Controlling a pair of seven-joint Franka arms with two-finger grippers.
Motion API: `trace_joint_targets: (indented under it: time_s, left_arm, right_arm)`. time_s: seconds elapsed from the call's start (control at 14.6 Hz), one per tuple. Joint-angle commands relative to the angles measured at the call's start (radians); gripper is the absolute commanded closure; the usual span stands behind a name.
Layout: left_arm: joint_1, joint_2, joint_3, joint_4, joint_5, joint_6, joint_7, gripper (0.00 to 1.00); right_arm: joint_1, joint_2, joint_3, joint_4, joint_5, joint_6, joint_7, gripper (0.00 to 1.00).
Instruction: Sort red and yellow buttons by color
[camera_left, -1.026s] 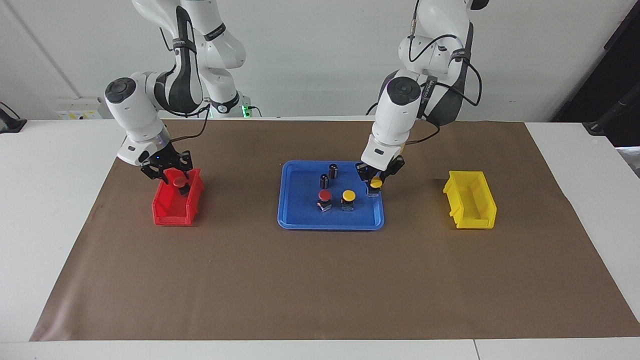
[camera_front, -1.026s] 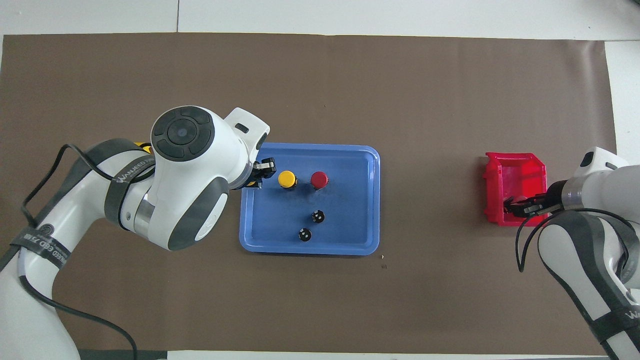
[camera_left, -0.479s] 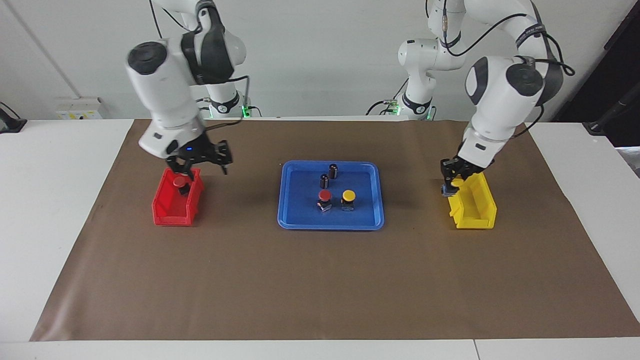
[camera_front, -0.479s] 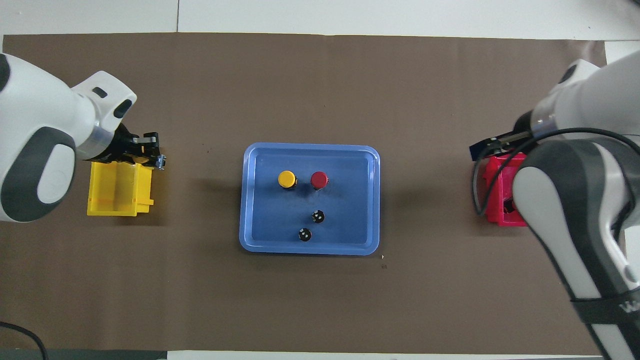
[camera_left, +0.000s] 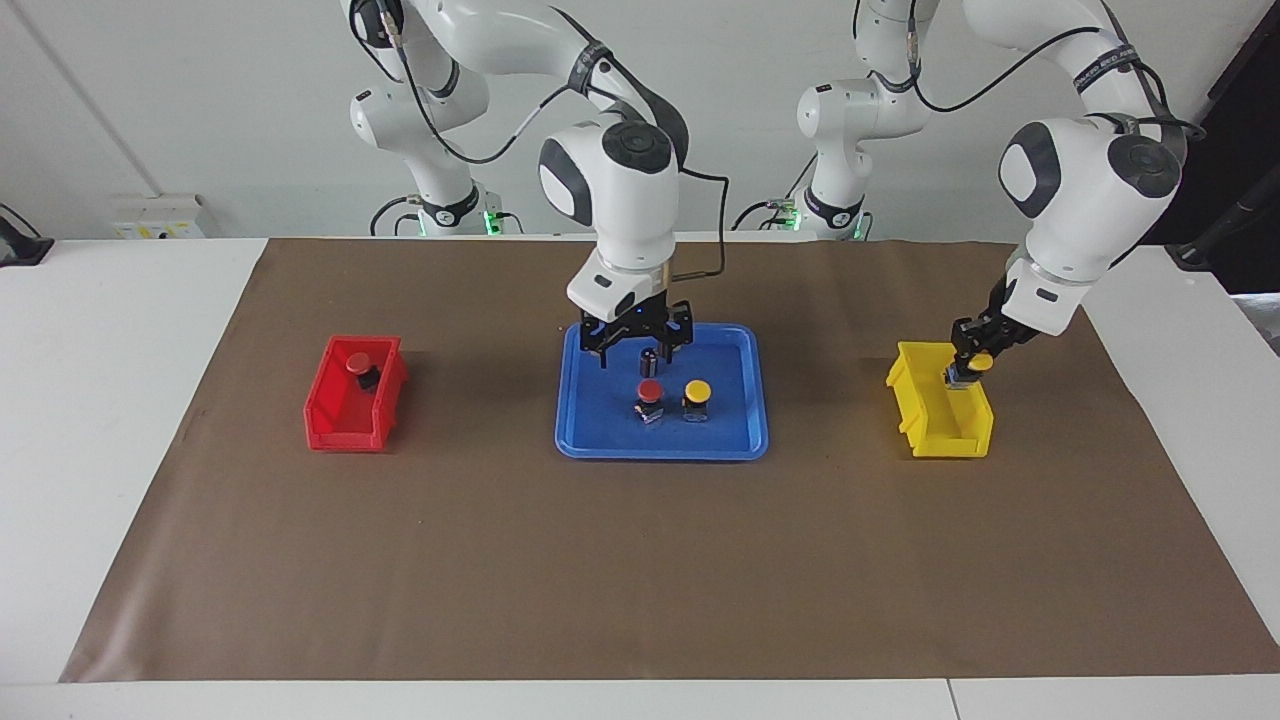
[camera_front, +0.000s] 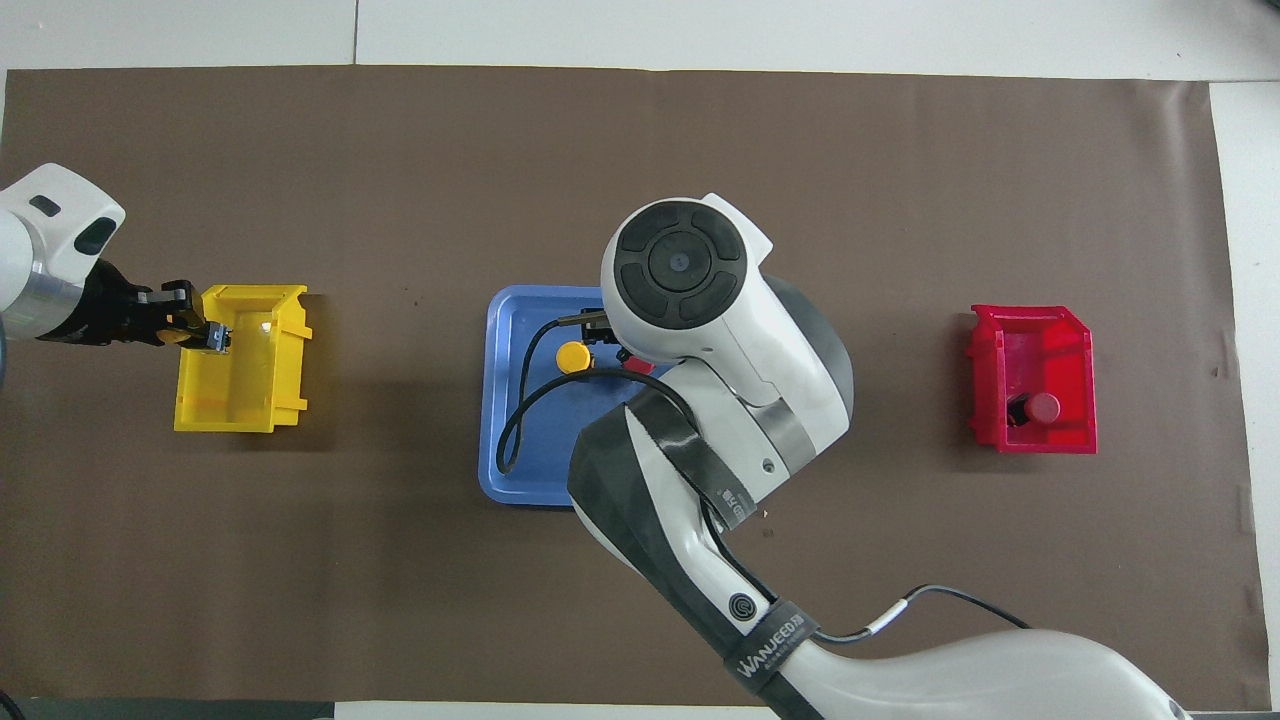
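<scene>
A: Where does the left tool (camera_left: 968, 366) sit?

B: Over the yellow bin (camera_left: 940, 412) at the left arm's end of the tabletop (camera_left: 620, 560). Its fingertips are closed on a yellow button (camera_left: 981, 362), gripping the black base with the cap showing just above the bin's rim. The overhead view shows that tool (camera_front: 205, 335) at the bin's (camera_front: 240, 400) edge.

A: And the right tool (camera_left: 637, 345)?

B: It hangs over the blue tray (camera_left: 600, 440) in the middle, fingers spread apart and gripping nothing. A dark cylinder (camera_left: 648, 356) shows between them; whether they touch it cannot be told.

A: What lies on the tray?

B: A red button (camera_left: 650, 399) and a second yellow button (camera_left: 697, 398), upright side by side, farther from the robots than the cylinder. From overhead the right arm covers most of the tray (camera_front: 520, 470), leaving the yellow cap (camera_front: 573, 357) and a sliver of red (camera_front: 636, 366).

A: Anything sorted already?

B: One red button (camera_left: 358, 368) stands upright inside the red bin (camera_left: 350, 425) at the right arm's end; overhead it shows in the bin's (camera_front: 1040, 330) nearer part, cap (camera_front: 1043, 406) on top of the base.
</scene>
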Motion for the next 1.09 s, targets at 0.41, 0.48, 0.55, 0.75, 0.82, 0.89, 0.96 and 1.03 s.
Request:
trace_joint_targets:
  time_s: [0.41, 0.48, 0.55, 0.75, 0.82, 0.89, 0.96, 1.03]
  left_arm:
    - [0.028, -0.073, -0.013, -0.295, 0.014, 0.271, 0.05, 0.98]
    - [0.028, -0.066, -0.013, -0.307, 0.014, 0.288, 0.045, 0.98]
    - [0.028, -0.063, -0.013, -0.309, 0.014, 0.293, 0.045, 0.98]
    - [0.028, -0.043, -0.013, -0.316, 0.014, 0.324, 0.05, 0.93]
    - [0.028, -0.037, -0.013, -0.309, 0.014, 0.336, 0.053, 0.77]
    - [0.028, -0.034, -0.013, -0.301, 0.014, 0.327, 0.056, 0.58]
    - [0.025, -0.034, -0.013, -0.292, 0.014, 0.318, 0.06, 0.44]
    - [0.019, -0.034, -0.013, -0.274, 0.016, 0.286, 0.06, 0.38]
  right_arm:
    - [0.02, 0.028, -0.004, -0.114, -0.015, 0.145, 0.046, 0.18]
    - [0.02, 0.031, -0.004, -0.115, -0.015, 0.154, 0.051, 0.18]
    - [0.019, 0.031, -0.004, -0.12, -0.015, 0.156, 0.051, 0.18]
    - [0.019, 0.029, -0.004, -0.134, -0.014, 0.165, 0.053, 0.19]
    - [0.019, 0.028, -0.004, -0.146, -0.014, 0.189, 0.053, 0.19]
    - [0.017, 0.026, -0.004, -0.163, -0.014, 0.196, 0.053, 0.19]
    - [0.017, 0.023, -0.004, -0.17, -0.014, 0.205, 0.053, 0.19]
    - [0.019, 0.023, -0.004, -0.173, -0.012, 0.21, 0.053, 0.19]
